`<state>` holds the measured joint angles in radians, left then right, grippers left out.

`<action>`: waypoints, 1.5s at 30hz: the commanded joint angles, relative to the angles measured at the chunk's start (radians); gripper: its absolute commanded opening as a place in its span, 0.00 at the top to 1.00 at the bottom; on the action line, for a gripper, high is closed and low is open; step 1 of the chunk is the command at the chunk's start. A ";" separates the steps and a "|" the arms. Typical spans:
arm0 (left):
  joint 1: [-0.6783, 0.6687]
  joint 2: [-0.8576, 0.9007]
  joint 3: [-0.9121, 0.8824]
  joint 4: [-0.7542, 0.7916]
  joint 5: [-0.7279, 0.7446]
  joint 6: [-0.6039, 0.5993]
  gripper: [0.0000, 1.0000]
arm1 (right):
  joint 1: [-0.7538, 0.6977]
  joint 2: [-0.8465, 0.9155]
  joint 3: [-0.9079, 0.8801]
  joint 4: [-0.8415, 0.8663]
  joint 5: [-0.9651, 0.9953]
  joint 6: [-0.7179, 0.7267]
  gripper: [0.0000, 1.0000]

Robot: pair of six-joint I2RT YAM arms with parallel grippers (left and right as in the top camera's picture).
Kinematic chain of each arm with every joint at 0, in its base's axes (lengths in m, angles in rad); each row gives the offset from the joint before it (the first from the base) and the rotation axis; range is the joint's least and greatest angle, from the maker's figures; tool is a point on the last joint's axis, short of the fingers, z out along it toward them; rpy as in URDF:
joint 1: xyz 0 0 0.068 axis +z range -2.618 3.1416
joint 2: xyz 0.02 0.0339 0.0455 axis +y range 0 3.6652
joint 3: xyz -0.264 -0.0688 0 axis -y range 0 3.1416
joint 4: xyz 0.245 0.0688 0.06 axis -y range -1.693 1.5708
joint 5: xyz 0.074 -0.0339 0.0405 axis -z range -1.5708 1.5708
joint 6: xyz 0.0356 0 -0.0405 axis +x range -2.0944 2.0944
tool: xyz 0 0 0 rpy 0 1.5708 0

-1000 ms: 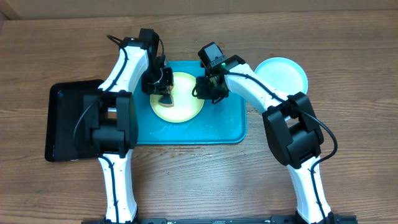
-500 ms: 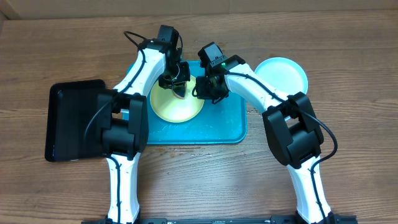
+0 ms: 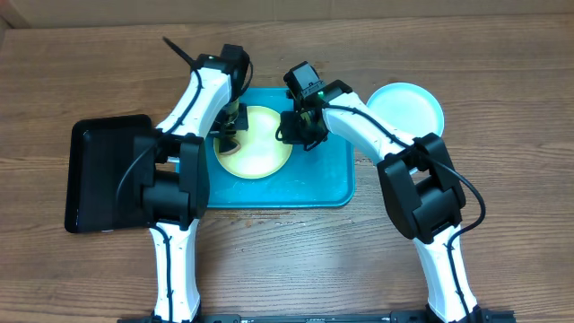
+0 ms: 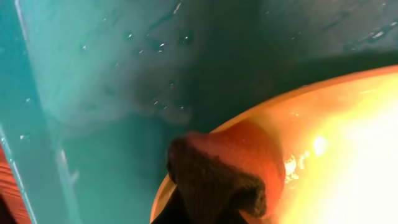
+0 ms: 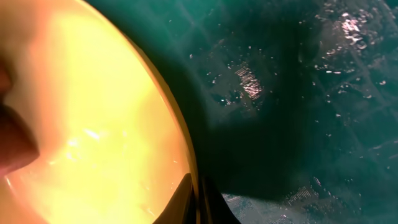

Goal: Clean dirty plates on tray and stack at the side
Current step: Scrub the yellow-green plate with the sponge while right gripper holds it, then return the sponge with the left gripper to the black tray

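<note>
A yellow-green plate (image 3: 265, 148) lies on the turquoise tray (image 3: 323, 184). My left gripper (image 3: 230, 136) is shut on a dark scrubbing pad (image 4: 224, 171) and presses it on the plate's left rim; the plate (image 4: 348, 137) and the tray (image 4: 112, 74) both show in the left wrist view. My right gripper (image 3: 292, 133) is shut on the plate's right rim; in the right wrist view its fingers (image 5: 198, 202) pinch the edge of the plate (image 5: 93, 93) above the wet tray (image 5: 298, 93). A pale cyan plate (image 3: 408, 108) sits on the table to the right of the tray.
A smaller black tray (image 3: 103, 175) lies on the table left of the turquoise tray, partly under my left arm. The table is brown wood (image 3: 287, 251). Water drops and smears lie on the tray floor.
My left gripper has carried the pad from the plate's middle across to its left rim. My right gripper has kept its grip on the right rim, and the plate has shifted slightly.
</note>
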<state>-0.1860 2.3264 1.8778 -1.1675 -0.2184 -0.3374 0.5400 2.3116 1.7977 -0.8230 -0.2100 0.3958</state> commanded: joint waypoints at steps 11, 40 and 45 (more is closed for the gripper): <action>0.070 -0.105 0.170 -0.135 -0.181 -0.167 0.96 | -0.005 0.039 -0.031 -0.019 0.052 -0.006 0.96; 0.640 -0.220 -0.199 -0.055 0.100 -0.216 0.85 | -0.005 0.039 -0.031 -0.015 0.082 -0.010 0.96; 0.653 -0.220 -0.197 -0.054 0.134 -0.200 0.79 | -0.005 0.039 -0.031 -0.011 0.082 -0.010 0.96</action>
<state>0.4698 2.1040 1.6871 -1.2232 -0.1383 -0.5468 0.5438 2.3123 1.7977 -0.8246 -0.2100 0.3923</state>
